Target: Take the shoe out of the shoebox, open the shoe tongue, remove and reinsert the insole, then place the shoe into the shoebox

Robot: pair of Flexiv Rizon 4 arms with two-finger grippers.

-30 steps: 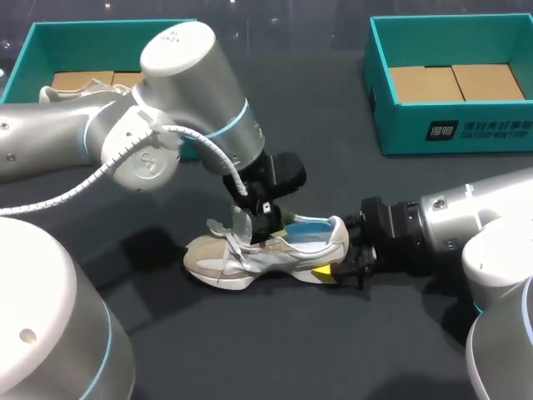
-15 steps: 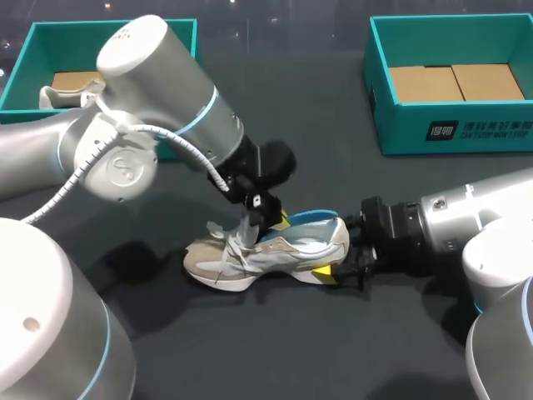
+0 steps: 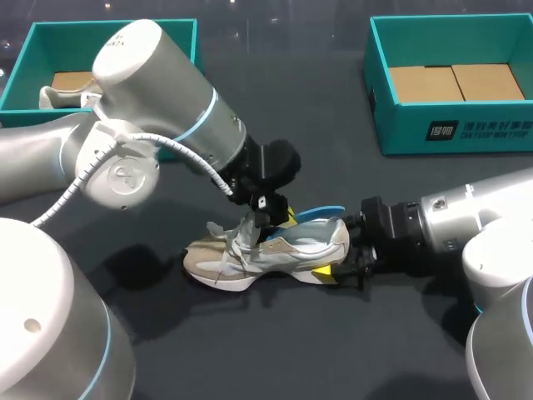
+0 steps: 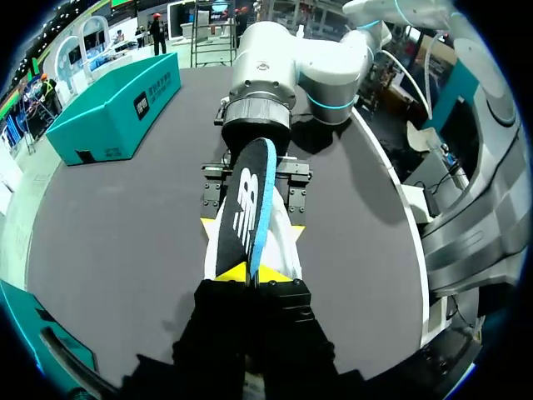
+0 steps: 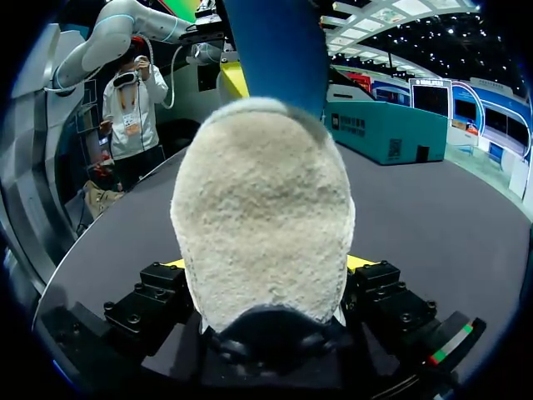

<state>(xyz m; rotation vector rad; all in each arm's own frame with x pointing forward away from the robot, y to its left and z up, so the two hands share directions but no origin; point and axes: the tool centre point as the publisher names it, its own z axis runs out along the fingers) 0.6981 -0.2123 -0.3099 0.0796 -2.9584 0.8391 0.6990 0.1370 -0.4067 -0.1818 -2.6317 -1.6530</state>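
Shoe: the grey-and-white mesh running shoe [image 3: 275, 250] lies on its sole on the dark table [image 3: 333, 350], roughly mid-table between the two arms, with its toe toward the left arm and its heel toward the right arm.

Right gripper: the right gripper [image 3: 333, 271] comes in low from the heel end. In its own wrist view, the yellow tips sit on either side of the fuzzy heel [image 5: 262, 217], so I judge them clamped on the shoe and pinning it down.

Left gripper: the left gripper [image 3: 279, 221] reaches down over the shoe's opening, its fingers pinched on the front end of the insole.

Insole: the thin foam insole, blue on one face and black on the other [image 4: 250, 200], is partly lifted. Its rear end rises over the heel collar and its front end is in the left pinch.

Key relation: the insole's long axis runs straight ahead from the left fingers toward the right gripper, in line with the shoe. The left arm is the nearer one to it, so a clean withdrawal looks to need a pull up and back along that axis while the heel is held.

Shoeboxes: one open teal cardboard shoebox [image 3: 450, 137] stands at the far right and another teal box [image 3: 33, 50] at the far left, both well apart from the shoe.

Stage: by my reading, insole removal is underway and reinsertion is not yet begun.
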